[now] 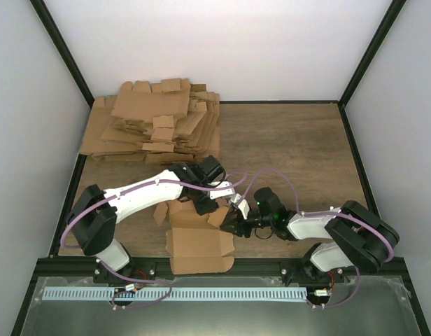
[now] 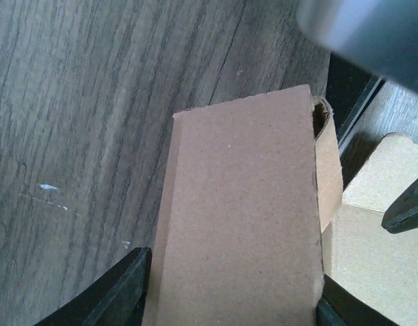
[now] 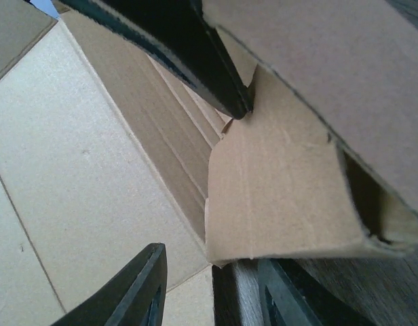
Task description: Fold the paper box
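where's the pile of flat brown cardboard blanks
Top view: the cardboard pile sits at the wooden table's far left corner, beyond the brown paper box.

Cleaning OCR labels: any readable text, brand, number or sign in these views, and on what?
None to read. The paper box is plain brown cardboard, and so is the pile of flat blanks. No print shows on the wooden table; both wrist views show only bare cardboard and wood grain.

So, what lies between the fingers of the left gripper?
A folded panel of the paper box fills the left gripper's gap, as the left wrist view shows.
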Motion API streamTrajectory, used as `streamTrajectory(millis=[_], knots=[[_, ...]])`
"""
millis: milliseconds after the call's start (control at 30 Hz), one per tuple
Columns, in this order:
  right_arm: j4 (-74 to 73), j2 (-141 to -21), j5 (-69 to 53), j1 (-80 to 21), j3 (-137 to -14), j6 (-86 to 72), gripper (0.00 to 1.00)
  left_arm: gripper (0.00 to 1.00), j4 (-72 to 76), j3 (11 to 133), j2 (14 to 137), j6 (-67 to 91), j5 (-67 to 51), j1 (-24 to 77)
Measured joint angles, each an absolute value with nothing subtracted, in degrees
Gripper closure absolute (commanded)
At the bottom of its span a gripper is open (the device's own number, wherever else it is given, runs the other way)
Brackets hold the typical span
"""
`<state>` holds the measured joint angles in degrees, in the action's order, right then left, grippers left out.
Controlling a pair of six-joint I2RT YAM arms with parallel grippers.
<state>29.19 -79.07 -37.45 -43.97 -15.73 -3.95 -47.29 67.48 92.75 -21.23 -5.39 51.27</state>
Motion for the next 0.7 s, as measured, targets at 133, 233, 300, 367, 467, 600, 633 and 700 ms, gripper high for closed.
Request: streamTrajectory(millis=[133, 233, 300, 367, 467, 600, 633, 700], knots=[[29.67, -79.15, -36.36, -44.05, -15.73, -5.04, 0.62, 0.5, -47.11, 67.48, 92.77, -21.08, -5.06, 51.27], [30.44, -79.57, -34.89, -44.14, -15.73, -6.07, 0.64, 0.5, -46.72, 67.48, 92.77, -20.95, -4.64, 51.27], [30.89, -79.75, -33.69, -44.23, -15.73, -6.72, 0.64, 0.5, -46.57, 67.48, 92.77, -20.73, -4.34, 51.27], [31.31, -79.75, -32.32, -44.34, -15.73, -7.6, 0.64, 0.5, -46.3, 67.48, 92.79, -20.53, -4.12, 51.27], [31.86, -79.75, -29.45, -44.38, -15.73, -9.72, 0.64, 0.5, -45.76, 67.48, 92.95, -19.81, -3.92, 51.27], [32.51, -79.75, -25.39, -44.58, -15.73, -12.99, 0.64, 0.5, -44.8, 67.83, 93.78, -18.5, -3.16, 51.2], [32.64, -79.75, -24.05, -44.58, -15.73, -13.82, 0.64, 0.5, -44.56, 67.92, 93.93, -18.2, -3.05, 51.2], [32.95, -79.77, -21.56, -44.58, -15.79, -15.18, 0.64, 0.5, -44.23, 68.05, 94.26, -17.76, -3.03, 51.2]])
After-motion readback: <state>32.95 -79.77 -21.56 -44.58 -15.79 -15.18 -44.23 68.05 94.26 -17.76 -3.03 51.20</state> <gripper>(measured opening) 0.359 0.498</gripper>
